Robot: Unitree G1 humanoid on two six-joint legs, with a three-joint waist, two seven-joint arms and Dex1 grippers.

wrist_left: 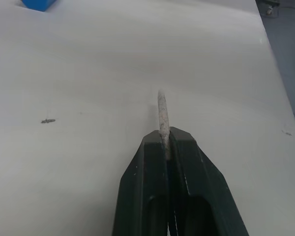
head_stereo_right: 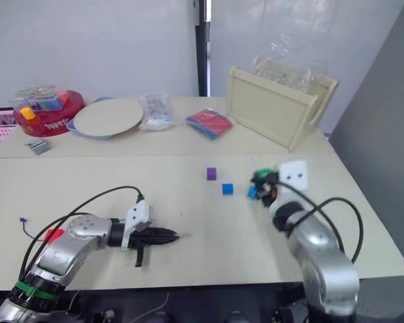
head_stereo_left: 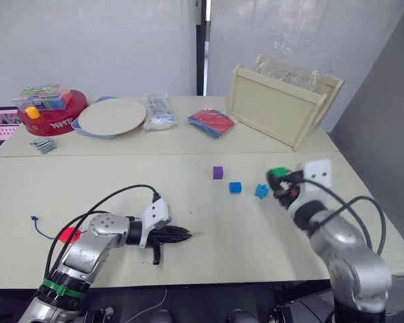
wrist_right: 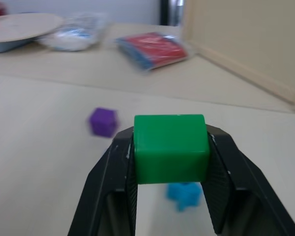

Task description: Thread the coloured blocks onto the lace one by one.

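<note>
Clamped in the right gripper [wrist_right: 169, 162], the green block [wrist_right: 171, 147] is held off the worktop [head_stereo_left: 188, 222] near its right edge, squeezed between both black fingers. The left gripper [wrist_left: 168, 142] is shut on the pale stiff tip of the lace [wrist_left: 162, 110], which juts a short way past the fingertips, low over the front of the worktop. The lace's dark-blue tail [head_stereo_left: 39, 227] is trailed toward the front left corner, beside the red block [head_stereo_left: 70, 235]. The purple block [head_stereo_left: 217, 172] and two blue blocks [head_stereo_left: 235, 188] [head_stereo_left: 261, 191] are left loose right of centre. The block's hole cannot be made out, so a miss is judged likely if it is not lined up with the tip; the thin tip could also be bent or pushed back through the grip.
</note>
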